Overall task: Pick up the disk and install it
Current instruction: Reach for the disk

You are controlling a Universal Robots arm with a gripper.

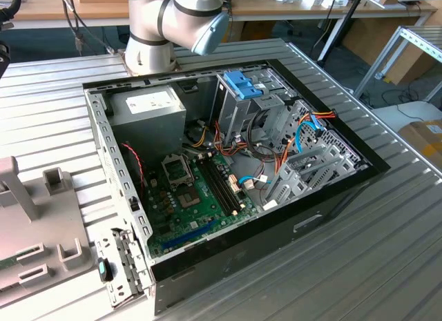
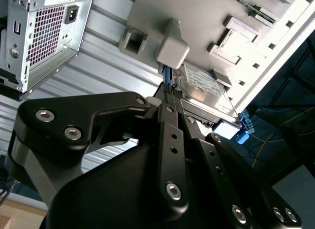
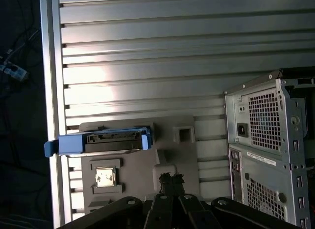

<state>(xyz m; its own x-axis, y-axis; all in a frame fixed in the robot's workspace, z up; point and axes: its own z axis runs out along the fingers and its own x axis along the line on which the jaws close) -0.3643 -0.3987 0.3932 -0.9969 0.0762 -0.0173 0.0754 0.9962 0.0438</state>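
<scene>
Disk (image 3: pixel 101 143) first: where is it sitting in relation to your pincer?

— It is standing on its edge in a slot of the grey fixture (image 3: pixel 133 167), ahead of my pincer (image 3: pixel 171 179) and off to one side, apart from it. In the first wrist view I am seeing its blue carrier frame edge-on. In the second wrist view the disk (image 2: pixel 202 83) is showing its labelled silver face.

Why is it being kept upright like that?

— I am judging that the slot is propping it so both broad faces are standing free for fingers to close across.

And what is your pincer doing?

— My fingers are drawn together and gripping nothing. My pincer (image 2: pixel 170 93) is hovering over the fixture, its tips pointing at the plate close to the disk but not touching it.

What is lying around you?

— The computer case (image 3: pixel 268 120) is lying on its side, on the far side of my pincer from the disk, with its rear panel facing me. In the exterior view its open side (image 1: pixel 110 155) is facing upward. I am guessing that is so the silver drive cage (image 1: pixel 235 117), under its blue latch (image 1: pixel 243 85), can be reached from above. Fixture and case are both resting on the ribbed metal table (image 3: pixel 147 56). The disk is sitting in the fixture, not in the case, so I am counting neither the pick-up nor the install as done.
</scene>
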